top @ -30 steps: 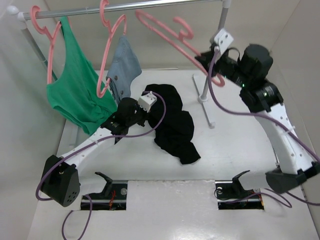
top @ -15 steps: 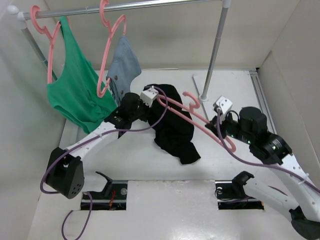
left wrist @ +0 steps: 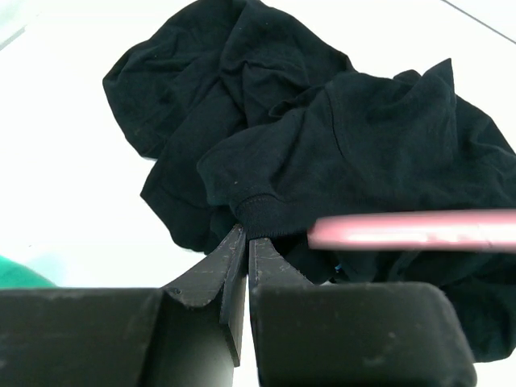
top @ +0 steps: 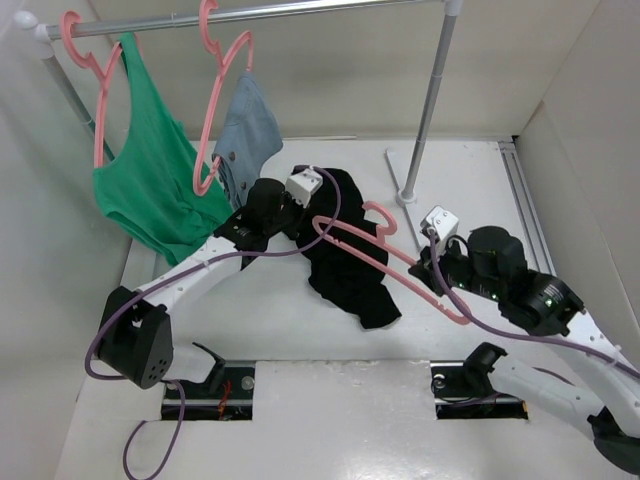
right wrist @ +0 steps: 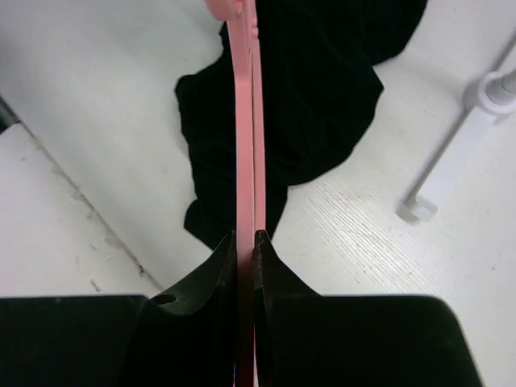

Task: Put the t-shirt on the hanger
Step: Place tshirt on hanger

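The black t-shirt (top: 350, 270) lies crumpled on the white table, mid-view. My left gripper (top: 298, 212) sits at its upper left edge. In the left wrist view this gripper (left wrist: 242, 232) is shut, its tips pinching the ribbed collar of the t-shirt (left wrist: 363, 137). My right gripper (top: 432, 262) is shut on one end of the pink hanger (top: 370, 250), which stretches leftward low over the shirt with its hook pointing away from me. In the right wrist view the hanger (right wrist: 244, 121) runs straight out from the gripper (right wrist: 246, 238) across the t-shirt (right wrist: 322, 81). The hanger's bar (left wrist: 419, 230) also crosses the left wrist view.
A clothes rail (top: 250, 12) spans the back on a pole (top: 428, 110) with a foot (top: 402, 195). On it hang a green tank top (top: 150, 190) and a blue-grey garment (top: 248, 135), each on a pink hanger. Walls close in left and right.
My right arm has brought the hanger down from the rail and swung it low over the t-shirt. My left gripper has shifted slightly up and to the right along the shirt's edge.
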Action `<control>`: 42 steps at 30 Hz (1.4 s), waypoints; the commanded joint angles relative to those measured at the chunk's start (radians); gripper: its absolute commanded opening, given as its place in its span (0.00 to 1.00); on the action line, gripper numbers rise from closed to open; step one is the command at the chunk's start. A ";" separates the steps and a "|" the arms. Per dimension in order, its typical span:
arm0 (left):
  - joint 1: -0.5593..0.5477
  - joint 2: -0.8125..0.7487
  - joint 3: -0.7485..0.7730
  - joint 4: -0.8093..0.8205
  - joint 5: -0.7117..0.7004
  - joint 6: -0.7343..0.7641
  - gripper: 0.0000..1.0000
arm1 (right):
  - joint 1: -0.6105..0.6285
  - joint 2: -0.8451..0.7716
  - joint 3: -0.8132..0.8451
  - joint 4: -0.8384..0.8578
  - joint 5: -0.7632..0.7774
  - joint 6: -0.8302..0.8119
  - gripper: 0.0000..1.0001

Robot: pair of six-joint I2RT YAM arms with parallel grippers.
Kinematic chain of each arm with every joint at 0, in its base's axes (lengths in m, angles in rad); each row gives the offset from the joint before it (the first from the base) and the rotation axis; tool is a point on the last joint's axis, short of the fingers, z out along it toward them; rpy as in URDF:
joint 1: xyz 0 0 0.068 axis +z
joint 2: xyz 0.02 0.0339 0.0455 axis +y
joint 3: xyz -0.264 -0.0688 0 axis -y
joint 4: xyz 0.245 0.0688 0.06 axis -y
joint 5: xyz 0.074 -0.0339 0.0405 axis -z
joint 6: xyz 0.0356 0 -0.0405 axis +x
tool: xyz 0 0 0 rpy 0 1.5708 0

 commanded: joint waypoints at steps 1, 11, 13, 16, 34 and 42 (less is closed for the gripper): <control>-0.004 -0.019 0.046 0.006 0.012 0.022 0.00 | 0.025 0.028 0.020 0.081 0.136 0.035 0.00; -0.013 -0.029 0.099 -0.018 0.092 0.044 0.00 | 0.074 0.126 0.040 0.158 0.207 -0.010 0.00; -0.013 -0.029 0.113 -0.037 0.101 0.044 0.00 | 0.083 0.137 0.072 0.170 0.227 -0.019 0.00; -0.013 -0.029 0.131 -0.073 0.139 0.068 0.00 | 0.106 0.157 0.121 0.170 0.296 -0.042 0.00; -0.134 -0.009 0.509 -0.280 0.370 0.020 0.00 | -0.090 0.180 -0.153 0.781 -0.013 -0.154 0.00; -0.157 -0.021 0.524 -0.400 0.287 0.195 0.23 | -0.277 0.111 -0.254 0.874 -0.345 -0.143 0.00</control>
